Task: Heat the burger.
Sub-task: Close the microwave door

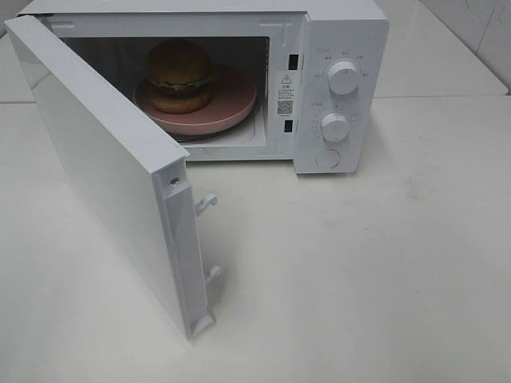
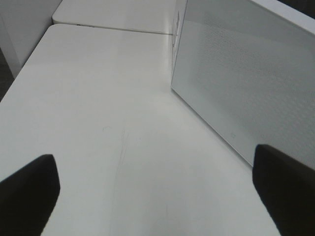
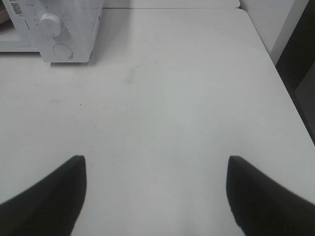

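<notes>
Exterior high: open door (image 1: 104, 152) hides microwave (image 1: 339, 48) interior's left; burger (image 1: 178, 76) on plate (image 1: 231, 108).

Microwave door (image 1: 104, 159) hangs wide open, slanting near-right; it blocks any reach from the left, w/ latch hooks (image 1: 206, 202) sticking out rightward. I can get into cavity (image 1: 263, 76) only from near-right. Inside, burger (image 1: 177, 72) on pink plate (image 1: 235, 100) takes most of the floor & leaves little room above. Table (image 1: 367, 271) right of door is free.
</notes>
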